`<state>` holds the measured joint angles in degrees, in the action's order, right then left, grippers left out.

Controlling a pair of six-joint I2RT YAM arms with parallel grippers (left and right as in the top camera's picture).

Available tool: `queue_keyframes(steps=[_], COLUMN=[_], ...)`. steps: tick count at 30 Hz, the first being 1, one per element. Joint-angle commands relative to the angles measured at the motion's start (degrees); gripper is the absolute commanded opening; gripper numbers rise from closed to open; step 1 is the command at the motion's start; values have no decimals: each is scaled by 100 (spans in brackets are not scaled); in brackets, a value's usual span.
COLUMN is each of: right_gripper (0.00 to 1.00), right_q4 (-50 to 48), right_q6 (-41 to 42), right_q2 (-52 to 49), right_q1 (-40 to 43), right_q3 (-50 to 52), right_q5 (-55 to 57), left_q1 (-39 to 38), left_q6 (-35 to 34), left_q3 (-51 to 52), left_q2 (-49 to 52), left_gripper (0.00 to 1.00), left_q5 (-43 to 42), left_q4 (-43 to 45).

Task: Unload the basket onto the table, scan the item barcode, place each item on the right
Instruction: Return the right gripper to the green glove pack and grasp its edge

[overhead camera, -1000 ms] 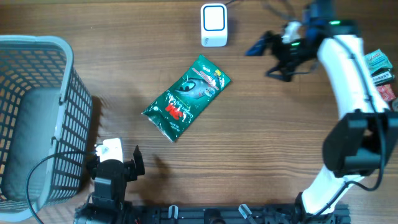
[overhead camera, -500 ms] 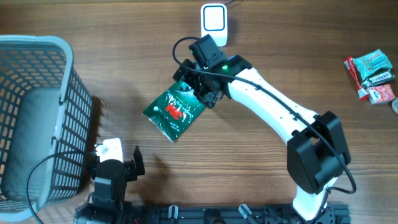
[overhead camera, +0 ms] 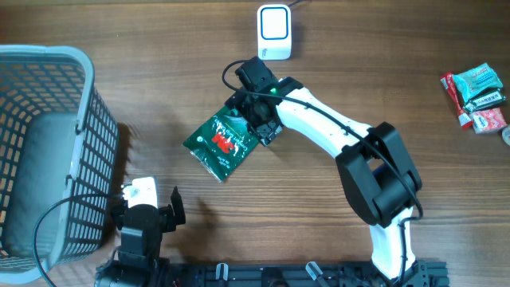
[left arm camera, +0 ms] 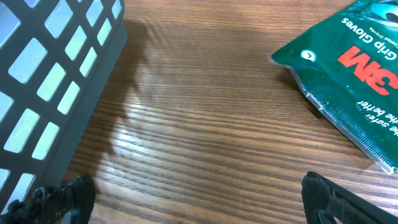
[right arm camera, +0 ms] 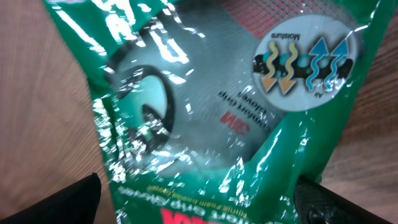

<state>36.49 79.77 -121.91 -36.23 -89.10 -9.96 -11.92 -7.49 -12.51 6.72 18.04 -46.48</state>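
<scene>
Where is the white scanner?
Overhead view: the white scanner sits top centre, just beyond the green 3M glove packet and the right gripper over it.

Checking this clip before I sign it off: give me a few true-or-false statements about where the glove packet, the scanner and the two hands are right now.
1. The green glove packet lies on the table, outside the basket. True.
2. The right hand is shut on the packet. False: it is open, straddling the packet's upper end.
3. The left hand holds the scanner. False: it is open and empty beside the basket, and the scanner stands at the far side of the table.
4. Snack packets lie at the table's right edge, apart from the glove packet. True.
</scene>
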Motion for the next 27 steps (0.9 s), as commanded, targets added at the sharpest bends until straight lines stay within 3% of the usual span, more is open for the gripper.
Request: queue_keyframes(steps=[1, 5, 6, 9, 11, 12, 13, 16, 22, 26, 27], right_gripper=[99, 100, 96, 53, 40, 13, 5, 4, 4, 4, 14], right_q4=[-114, -291, -304, -125, 170, 570, 737, 1303, 3510, 3932, 3928], right_q6=[114, 42, -37, -380, -535, -629, -629, -627, -415, -647, -813], right_q2=[-321, -595, -717, -992, -1082, -1117, -1117, -1115, -693, 33, 319], right_q1=[-9, -9, -9, -9, -9, -7, -2, 66, 273, 271, 273], right_q3=[-4, -4, -4, -4, -4, -4, -4, -20, -24, -24, -24], right_q5=[140, 66, 9, -107, -103, -42, 31, 302, 1071, 1211, 1211], left_q1=[31, 31, 31, 31, 31, 31, 31, 31, 31, 31, 31], left_q6=[107, 107, 107, 107, 107, 109, 107, 107, 107, 107, 107], left_q3=[52, 52, 52, 52, 52, 52, 52, 52, 52, 52, 52], left_q2=[-35, -35, -35, -35, -35, -35, -35, -35, -35, -35, -35], left_gripper=[100, 100, 100, 100, 100, 100, 100, 100, 100, 100, 100], left_q5=[-48, -48, -48, -48, -48, -48, -48, -48, -48, -48, -48], left_q4=[-7, -7, -7, -7, -7, -7, -7, -7, -7, -7, -7])
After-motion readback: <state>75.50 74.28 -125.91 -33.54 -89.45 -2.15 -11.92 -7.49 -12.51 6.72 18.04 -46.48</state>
